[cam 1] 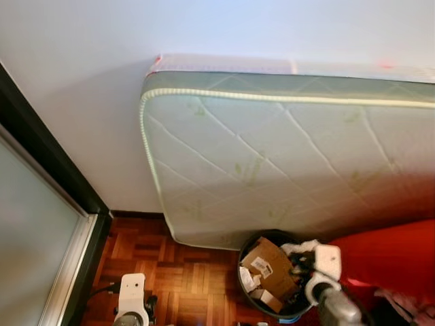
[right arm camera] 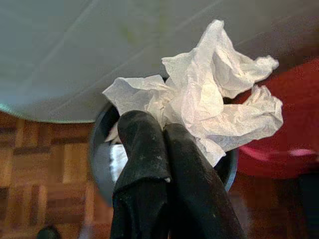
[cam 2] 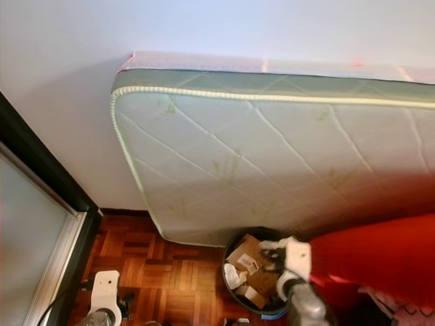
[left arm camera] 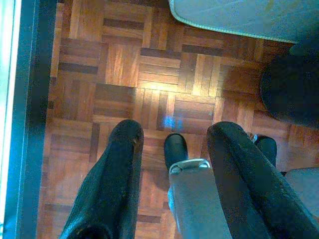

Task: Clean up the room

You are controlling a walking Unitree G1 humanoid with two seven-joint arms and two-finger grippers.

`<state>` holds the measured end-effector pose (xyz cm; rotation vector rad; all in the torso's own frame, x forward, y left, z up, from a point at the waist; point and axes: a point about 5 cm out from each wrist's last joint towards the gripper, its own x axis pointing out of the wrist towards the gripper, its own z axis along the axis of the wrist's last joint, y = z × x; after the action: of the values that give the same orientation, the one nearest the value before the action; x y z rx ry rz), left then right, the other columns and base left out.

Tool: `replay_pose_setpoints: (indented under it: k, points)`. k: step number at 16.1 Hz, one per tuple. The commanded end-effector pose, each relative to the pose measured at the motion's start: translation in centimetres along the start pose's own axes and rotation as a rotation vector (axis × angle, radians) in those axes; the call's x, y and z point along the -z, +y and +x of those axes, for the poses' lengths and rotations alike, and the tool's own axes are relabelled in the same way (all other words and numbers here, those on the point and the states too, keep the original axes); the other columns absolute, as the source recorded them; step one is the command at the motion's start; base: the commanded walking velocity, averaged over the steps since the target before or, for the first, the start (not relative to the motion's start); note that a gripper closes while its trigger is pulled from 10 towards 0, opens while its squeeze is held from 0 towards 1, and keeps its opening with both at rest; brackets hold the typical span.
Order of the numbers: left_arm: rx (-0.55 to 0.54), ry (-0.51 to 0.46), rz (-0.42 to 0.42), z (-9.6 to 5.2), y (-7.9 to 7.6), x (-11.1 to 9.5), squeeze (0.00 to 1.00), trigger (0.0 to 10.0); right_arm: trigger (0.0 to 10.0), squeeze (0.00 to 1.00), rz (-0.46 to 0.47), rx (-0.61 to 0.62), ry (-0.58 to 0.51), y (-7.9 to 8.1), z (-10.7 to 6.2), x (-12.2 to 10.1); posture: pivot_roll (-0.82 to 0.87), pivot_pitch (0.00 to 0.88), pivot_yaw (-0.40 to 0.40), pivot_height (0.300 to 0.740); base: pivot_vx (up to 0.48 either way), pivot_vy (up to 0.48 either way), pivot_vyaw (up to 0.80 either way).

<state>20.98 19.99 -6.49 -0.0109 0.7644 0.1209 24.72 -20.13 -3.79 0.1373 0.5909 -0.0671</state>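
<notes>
Quilted mattress (cam 1: 285, 163) against a pale wall (cam 1: 81, 81).
Stands on edge over parquet floor (cam 1: 183, 272); red fabric item (cam 1: 394, 258) at its lower right corner, dark-framed frosted glass door (cam 1: 34, 231) off to the left.

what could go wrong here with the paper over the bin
1. The right tool pinches the crumpled white paper only at one edge, so it might slip out early or cling when released.
2. The black bin already holds cardboard heaped near its rim, so the light paper may roll off onto the parquet floor.
3. The bin sits tight between the leaning mattress and a red item; the arm could bump either.
</notes>
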Motion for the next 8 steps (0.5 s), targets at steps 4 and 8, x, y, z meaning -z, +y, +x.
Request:
replay_pose_setpoints:
  k: [4,8]
  points:
    - [0.004,0.028,-0.014,-0.3,0.4,1.1,0.00,10.0,10.0,0.00,0.029,0.094,0.042,-2.8,-0.9,1.1,0.00,0.223,-0.058,0.740,0.000,0.000,0.00]
    - [0.002,0.036,-0.015,-0.4,0.5,1.3,0.00,10.0,10.0,0.93,0.053,0.070,0.030,-1.2,-0.7,1.5,0.00,0.227,-0.056,0.740,0.000,0.000,0.00]
